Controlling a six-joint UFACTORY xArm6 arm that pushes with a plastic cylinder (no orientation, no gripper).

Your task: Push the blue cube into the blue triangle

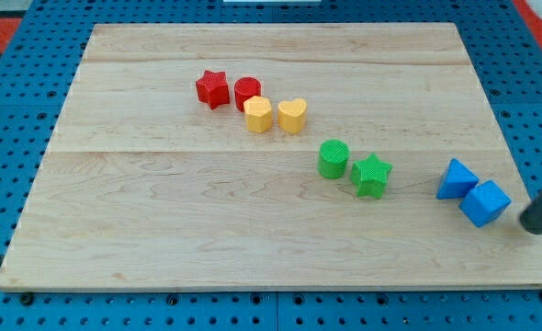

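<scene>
The blue cube (485,202) sits near the board's right edge, touching the blue triangle (456,179), which lies just to its upper left. My rod comes in from the view's right edge, and my tip (532,223) rests just right of and slightly below the blue cube, a small gap apart from it.
A green cylinder (333,158) and a green star (371,175) lie left of the blue blocks. A red star (212,88), a red cylinder (247,93), a yellow block (258,115) and a yellow heart (292,116) cluster at upper middle. The wooden board (161,230) lies on a blue pegboard.
</scene>
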